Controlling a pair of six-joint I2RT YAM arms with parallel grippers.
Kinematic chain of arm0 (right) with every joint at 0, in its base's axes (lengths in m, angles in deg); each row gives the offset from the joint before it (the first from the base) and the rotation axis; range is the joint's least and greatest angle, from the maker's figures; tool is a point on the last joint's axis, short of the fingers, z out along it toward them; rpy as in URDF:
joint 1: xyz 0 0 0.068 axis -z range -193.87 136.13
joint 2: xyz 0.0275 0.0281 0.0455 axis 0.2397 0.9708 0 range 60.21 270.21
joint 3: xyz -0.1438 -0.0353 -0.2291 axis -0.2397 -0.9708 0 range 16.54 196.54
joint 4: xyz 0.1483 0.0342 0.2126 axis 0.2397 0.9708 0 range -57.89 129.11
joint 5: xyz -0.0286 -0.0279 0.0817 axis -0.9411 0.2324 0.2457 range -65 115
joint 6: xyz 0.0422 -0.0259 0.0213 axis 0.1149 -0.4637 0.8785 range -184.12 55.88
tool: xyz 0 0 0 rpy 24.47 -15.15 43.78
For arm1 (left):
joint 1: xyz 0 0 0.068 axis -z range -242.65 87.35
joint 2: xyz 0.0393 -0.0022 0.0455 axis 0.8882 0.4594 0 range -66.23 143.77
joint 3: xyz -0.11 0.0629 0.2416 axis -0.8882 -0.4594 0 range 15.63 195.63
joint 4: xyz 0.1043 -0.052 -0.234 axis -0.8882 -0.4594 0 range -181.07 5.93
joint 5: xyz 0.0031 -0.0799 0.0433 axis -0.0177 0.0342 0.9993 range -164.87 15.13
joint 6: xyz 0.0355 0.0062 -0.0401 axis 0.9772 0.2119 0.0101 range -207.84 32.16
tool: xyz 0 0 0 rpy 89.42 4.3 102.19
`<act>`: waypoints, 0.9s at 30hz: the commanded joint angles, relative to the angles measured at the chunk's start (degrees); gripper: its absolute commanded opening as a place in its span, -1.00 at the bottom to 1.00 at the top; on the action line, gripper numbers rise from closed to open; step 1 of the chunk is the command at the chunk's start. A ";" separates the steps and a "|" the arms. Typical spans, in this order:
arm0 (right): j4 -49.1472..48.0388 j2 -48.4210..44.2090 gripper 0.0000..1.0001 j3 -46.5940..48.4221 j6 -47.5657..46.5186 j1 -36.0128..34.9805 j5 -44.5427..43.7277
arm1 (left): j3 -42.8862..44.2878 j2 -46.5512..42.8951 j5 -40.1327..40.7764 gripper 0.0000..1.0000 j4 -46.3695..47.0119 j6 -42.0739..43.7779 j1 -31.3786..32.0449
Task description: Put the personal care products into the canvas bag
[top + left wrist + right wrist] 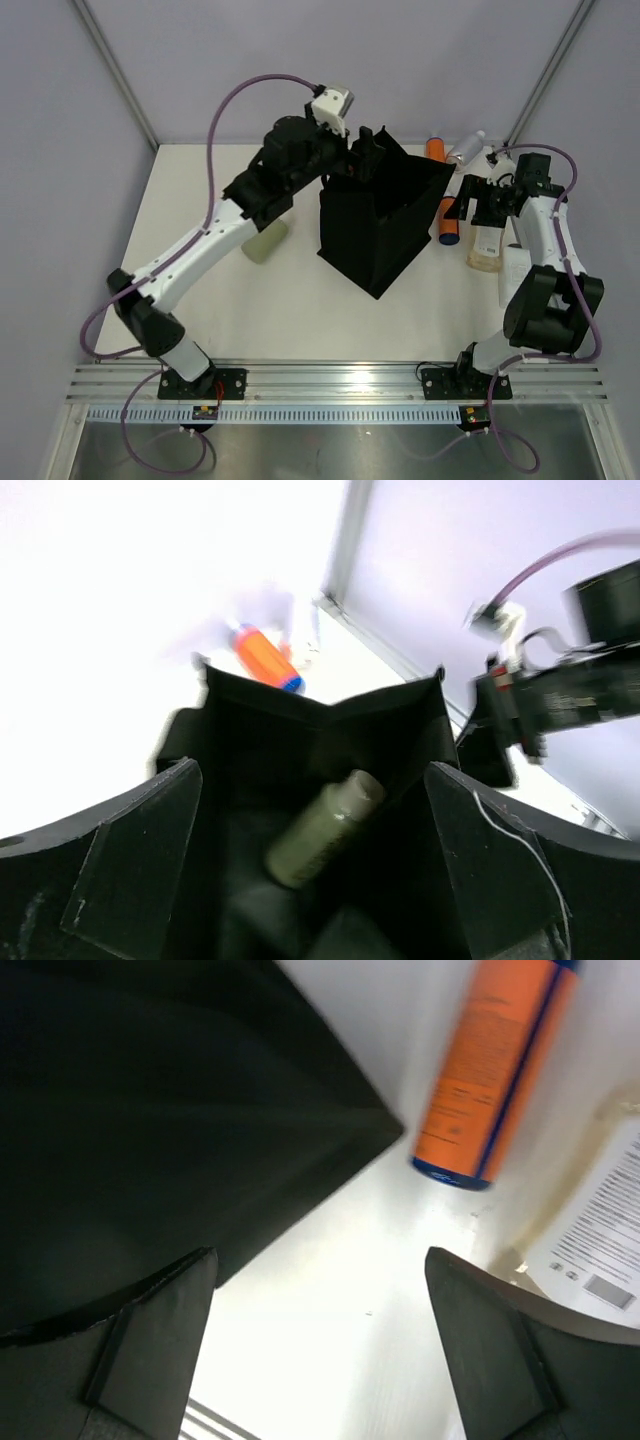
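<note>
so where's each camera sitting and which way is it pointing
top external: above and behind the bases, looking down on the table; both arms show.
left wrist: over the black bag, looking into it at a green bottle; left hand's fingers show.
right wrist: low beside the bag, looking down at the orange bottle; right hand's fingers show.
shared: top and right wrist both see that orange bottle.

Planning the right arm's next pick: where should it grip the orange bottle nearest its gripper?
Probably mid-body, from above: the orange bottle lies flat on the table, its long sides free. Close the right gripper across its width, clear of the bag.
</note>
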 commanded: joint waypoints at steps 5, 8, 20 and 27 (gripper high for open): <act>-7.35 13.27 0.82 7.72 10.06 -2.04 -20.43 | -20.18 -25.36 13.86 0.97 -3.38 6.90 -1.00; -6.83 20.47 0.78 12.83 9.64 -3.79 -24.74 | -32.84 -36.69 18.52 0.98 -4.09 3.13 -1.88; -0.59 38.08 0.69 26.02 9.11 -7.22 -27.20 | -64.05 -67.56 27.41 0.97 -11.82 -19.63 -2.50; 3.27 39.93 0.20 27.95 9.02 -8.98 -26.86 | -67.94 -72.05 28.11 0.98 -15.51 -25.71 -2.50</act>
